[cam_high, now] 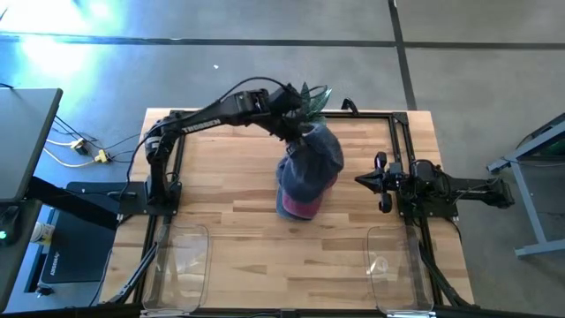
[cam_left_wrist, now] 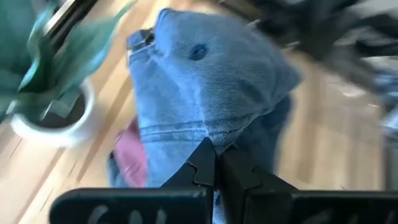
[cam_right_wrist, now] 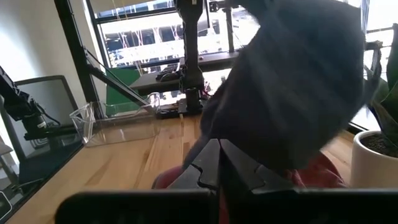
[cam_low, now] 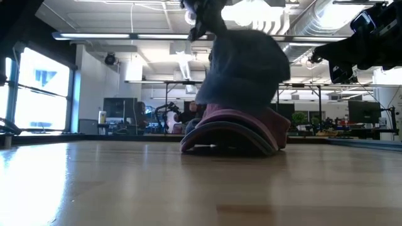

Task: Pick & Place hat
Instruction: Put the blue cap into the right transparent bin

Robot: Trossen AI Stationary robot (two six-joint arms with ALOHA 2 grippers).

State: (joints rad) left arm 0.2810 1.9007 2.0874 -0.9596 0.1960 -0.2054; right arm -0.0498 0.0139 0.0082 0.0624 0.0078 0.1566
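The left gripper (cam_high: 300,134) pinches the crown of the blue hat (cam_high: 311,168), which hangs below it, over a pink hat stacked on another; the thin fold could slip free; the right gripper (cam_high: 381,181) waits aside, fingers together.

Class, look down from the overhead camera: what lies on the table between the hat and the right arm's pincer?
Nothing: in the high view only bare wooden table lies between the hat and the waiting right pincer, which is shut.
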